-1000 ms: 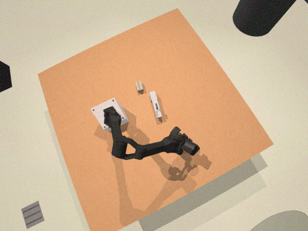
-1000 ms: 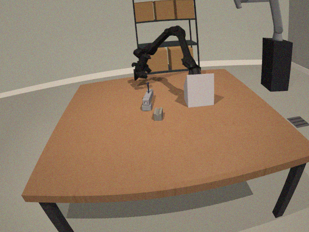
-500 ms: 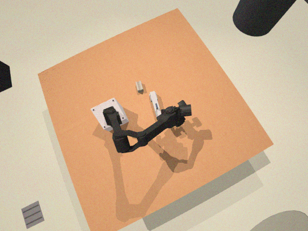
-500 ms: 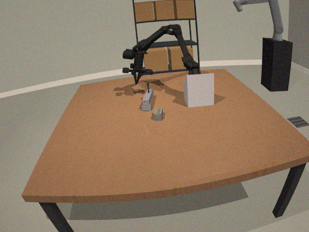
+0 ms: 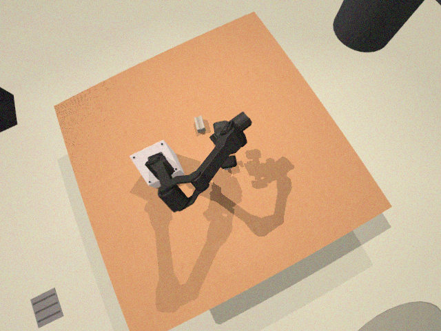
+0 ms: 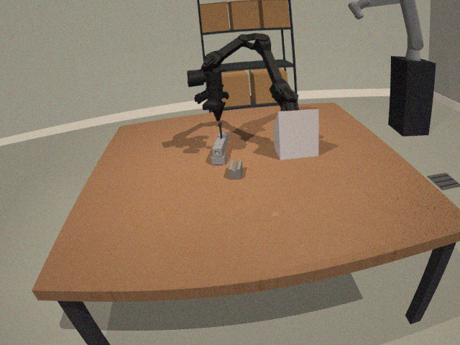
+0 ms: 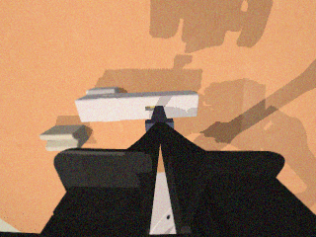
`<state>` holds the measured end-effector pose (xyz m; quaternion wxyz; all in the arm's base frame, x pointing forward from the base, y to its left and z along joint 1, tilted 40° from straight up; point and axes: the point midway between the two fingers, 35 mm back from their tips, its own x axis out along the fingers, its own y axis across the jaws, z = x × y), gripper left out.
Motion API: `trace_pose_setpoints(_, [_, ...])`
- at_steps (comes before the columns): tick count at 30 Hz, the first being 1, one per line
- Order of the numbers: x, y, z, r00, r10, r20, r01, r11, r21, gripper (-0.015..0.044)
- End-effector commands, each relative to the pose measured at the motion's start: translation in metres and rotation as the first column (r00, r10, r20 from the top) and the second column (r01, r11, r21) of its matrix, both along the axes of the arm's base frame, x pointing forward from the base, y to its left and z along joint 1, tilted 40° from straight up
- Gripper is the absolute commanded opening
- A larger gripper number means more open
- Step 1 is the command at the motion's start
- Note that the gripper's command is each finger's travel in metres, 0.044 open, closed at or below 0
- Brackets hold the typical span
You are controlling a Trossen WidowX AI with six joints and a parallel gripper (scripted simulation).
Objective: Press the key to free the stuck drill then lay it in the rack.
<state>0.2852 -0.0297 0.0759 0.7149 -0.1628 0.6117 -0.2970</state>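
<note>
Lighting/img qual: bright top + wrist, ext dimmer.
Hard-edged arm shadows on worktop (image 5: pixel 270 89) (image 6: pixel 208 223) (image 7: pixel 39 44); grain all views, ext edges bowed.

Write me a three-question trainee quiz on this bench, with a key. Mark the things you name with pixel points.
1. True or false: the gripper (image 6: pixel 218 119) (image 7: pixel 159 126) is shut.
2. What rises from the long pale block (image 6: pixel 218 150) (image 7: pixel 114 109)?
A) a coiled cable
B) a red cup
C) a dark upright post (image 6: pixel 221 131) (image 7: pixel 159 115)
3. Fill in: the small block (image 5: pixel 200 123) (image 6: pixel 235 171) (image 7: pixel 63 137) has a ____ along its top.

Key: 1 true; 2 C; 3 groove.
</note>
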Motion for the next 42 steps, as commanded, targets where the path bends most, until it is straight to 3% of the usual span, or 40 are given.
trace_pose_setpoints(1, [-0.006,0.001,-0.001,0.996,0.056,-0.064,-0.058,0.998,-0.028,0.0000])
trace_pose_setpoints(42, [-0.003,-0.012,-0.017,0.996,0.056,-0.064,-0.058,0.998,-0.029,0.0000])
